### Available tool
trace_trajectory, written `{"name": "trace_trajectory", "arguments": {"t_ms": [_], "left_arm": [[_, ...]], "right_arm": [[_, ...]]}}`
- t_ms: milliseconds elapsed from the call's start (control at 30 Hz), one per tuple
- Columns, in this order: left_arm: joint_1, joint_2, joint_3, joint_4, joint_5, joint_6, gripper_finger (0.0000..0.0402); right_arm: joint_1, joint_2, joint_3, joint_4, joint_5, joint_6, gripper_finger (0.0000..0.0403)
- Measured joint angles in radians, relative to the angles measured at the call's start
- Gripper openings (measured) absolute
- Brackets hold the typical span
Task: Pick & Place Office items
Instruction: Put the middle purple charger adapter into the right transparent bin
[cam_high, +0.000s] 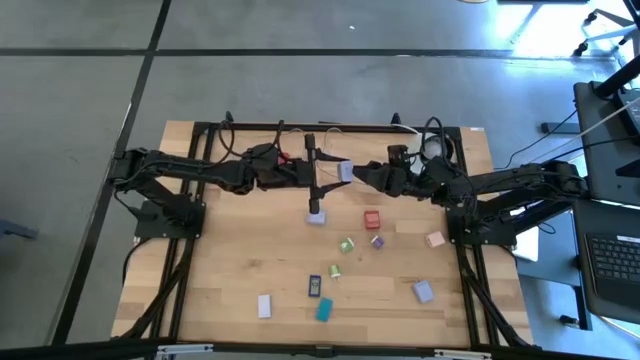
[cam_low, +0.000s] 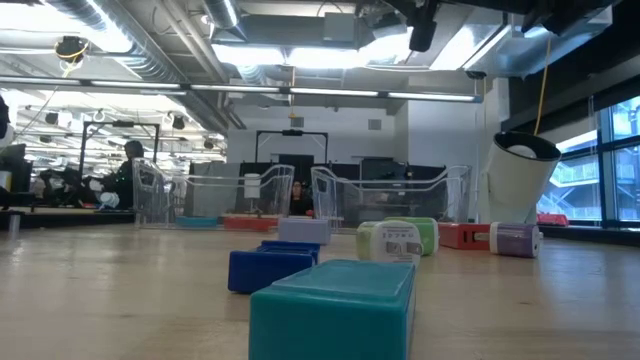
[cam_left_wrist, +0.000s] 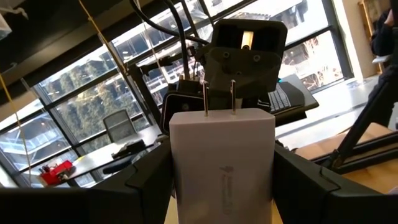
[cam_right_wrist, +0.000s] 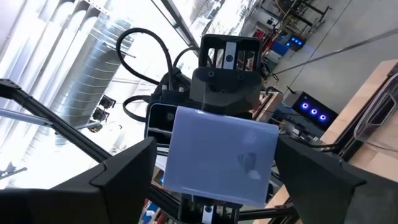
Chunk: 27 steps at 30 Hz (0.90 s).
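Note:
A thumb-sized white-lilac plug block (cam_high: 345, 170) with two metal prongs (cam_left_wrist: 219, 98) hangs in the air over the far middle of the table, between both grippers. My left gripper (cam_left_wrist: 222, 186) is shut on it. My right gripper (cam_right_wrist: 217, 177) faces it from the opposite side, its fingers standing on either side of the block (cam_right_wrist: 221, 155); a narrow slit shows beside one finger. The other office items lie flat on the table: red (cam_high: 372, 219), green (cam_high: 347, 245), pink (cam_high: 434, 239), lilac (cam_high: 423, 291), white (cam_high: 265, 305), dark blue (cam_high: 314, 286), teal (cam_high: 324, 310). My left gripper pinches the plug block by its two narrow sides (cam_left_wrist: 180, 180), at the end away from the prongs. Its fingers (cam_left_wrist: 149, 186) come level from the table's left. The block is lifted clear of the table.
A round white container stands at the far right. Clear plastic trays (cam_low: 230, 190) line the far edge. A lilac piece (cam_high: 317, 216) lies just below the grippers. In the low view the teal block (cam_low: 335, 305) and dark blue block (cam_low: 270, 268) sit nearest.

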<state>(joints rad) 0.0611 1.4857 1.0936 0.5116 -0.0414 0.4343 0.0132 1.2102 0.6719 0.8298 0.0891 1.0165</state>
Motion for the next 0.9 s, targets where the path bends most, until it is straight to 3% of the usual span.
{"name": "trace_trajectory", "arguments": {"t_ms": [533,900], "left_arm": [[0.021,0.002,0.000,0.026,0.015,0.081,0.0221],[0.023,0.002,-0.001,0.039,0.056,0.048,0.0221]], "right_arm": [[0.000,-0.001,0.000,-0.007,-0.006,0.001,0.0324],[-0.015,-0.001,0.002,-0.026,-0.020,0.001,0.0324]]}}
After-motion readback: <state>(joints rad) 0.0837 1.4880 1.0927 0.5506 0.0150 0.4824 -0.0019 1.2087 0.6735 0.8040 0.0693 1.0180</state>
